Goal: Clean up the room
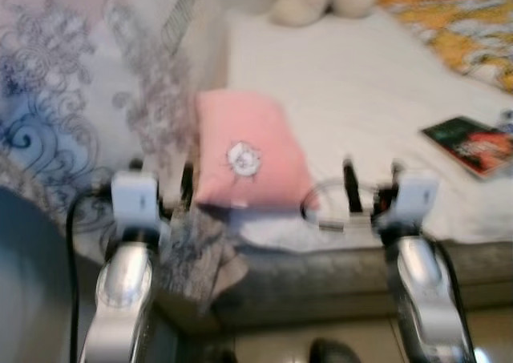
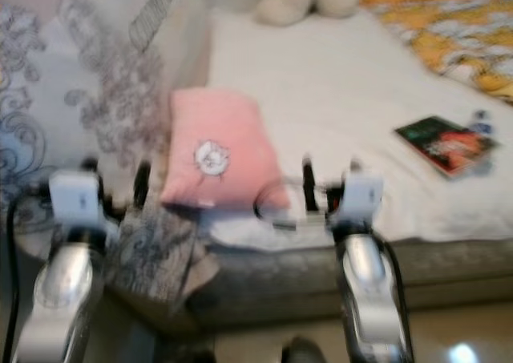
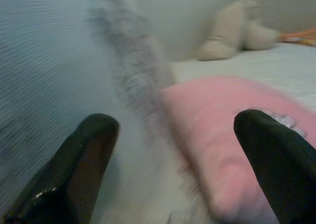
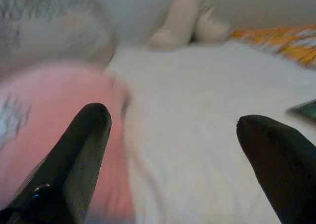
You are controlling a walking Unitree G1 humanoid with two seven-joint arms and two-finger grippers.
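Pillow [image 1: 250,151] lengthwise toward bed's [image 1: 353,82] head

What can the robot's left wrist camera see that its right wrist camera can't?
The left wrist view alone has the near part of the big patterned pillow, close beside the left tool, whose fingers are spread open. The right wrist view alone has a corner of the book, past the open right tool. Both see the pink pillow, the cream plush toy at the far end, and a bit of orange blanket.
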